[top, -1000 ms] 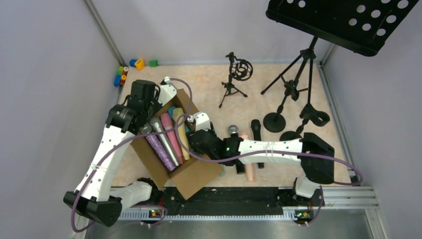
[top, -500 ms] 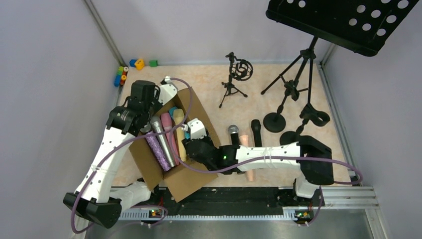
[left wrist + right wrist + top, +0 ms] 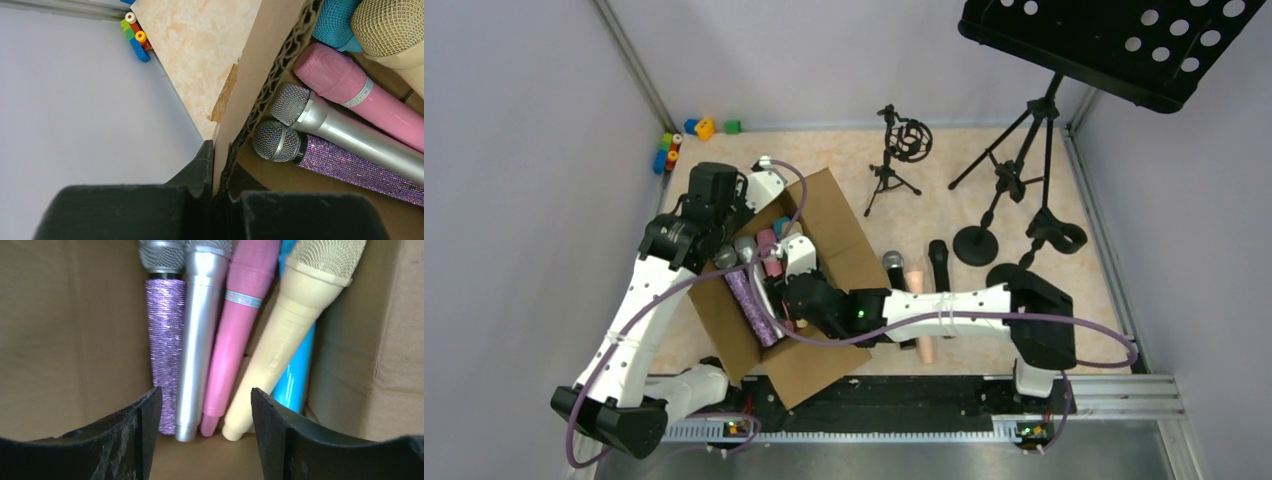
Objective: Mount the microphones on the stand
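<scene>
A cardboard box point(image 3: 834, 215) lies at the left with several microphones side by side in it: glittery purple point(image 3: 165, 340), silver point(image 3: 200, 325), pink point(image 3: 235, 330), pale yellow point(image 3: 285, 340) and blue point(image 3: 295, 375). My right gripper point(image 3: 205, 440) is open and empty inside the box, just above their handle ends; it also shows in the top view point(image 3: 779, 285). My left gripper point(image 3: 216, 200) is shut on the box's wall point(image 3: 255, 65), at the box's far left corner point(image 3: 714, 240). A grey-headed microphone point(image 3: 893, 268), a peach one point(image 3: 919, 310) and a black one point(image 3: 939, 260) lie on the table.
A small tripod with a shock mount point(image 3: 899, 150) stands at the back. A round-base stand point(image 3: 976, 243) and a clip holder point(image 3: 1054, 235) stand at the right, beside a tall music stand's tripod point(image 3: 1024, 150). Toy blocks point(image 3: 669, 150) lie in the far left corner.
My right arm has moved a little left, over the microphones. The box has turned a little and its right flap has swung outward. The left gripper kept its hold.
</scene>
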You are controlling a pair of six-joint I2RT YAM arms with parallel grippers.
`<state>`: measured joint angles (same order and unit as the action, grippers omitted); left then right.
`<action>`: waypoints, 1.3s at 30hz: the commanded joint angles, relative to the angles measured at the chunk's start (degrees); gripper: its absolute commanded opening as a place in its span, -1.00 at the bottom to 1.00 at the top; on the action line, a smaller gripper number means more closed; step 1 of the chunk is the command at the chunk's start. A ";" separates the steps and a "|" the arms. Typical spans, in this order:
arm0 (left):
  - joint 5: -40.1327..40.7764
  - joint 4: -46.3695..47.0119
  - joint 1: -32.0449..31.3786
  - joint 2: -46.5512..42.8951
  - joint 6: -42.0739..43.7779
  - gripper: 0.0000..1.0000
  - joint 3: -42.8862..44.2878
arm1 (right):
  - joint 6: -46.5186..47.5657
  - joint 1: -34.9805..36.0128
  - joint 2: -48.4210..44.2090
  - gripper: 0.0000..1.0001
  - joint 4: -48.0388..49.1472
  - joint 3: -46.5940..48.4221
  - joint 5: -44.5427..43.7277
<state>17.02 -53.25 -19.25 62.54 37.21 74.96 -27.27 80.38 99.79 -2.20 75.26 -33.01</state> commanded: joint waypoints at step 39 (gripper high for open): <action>-0.87 5.02 -0.15 -2.17 -0.31 -1.00 0.68 | 0.05 -2.70 -18.49 -1.00 2.55 -12.84 -3.77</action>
<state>14.68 -54.37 -19.25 60.66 37.10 75.20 -23.38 76.86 97.19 2.61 67.99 -36.16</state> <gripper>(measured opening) 0.044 0.335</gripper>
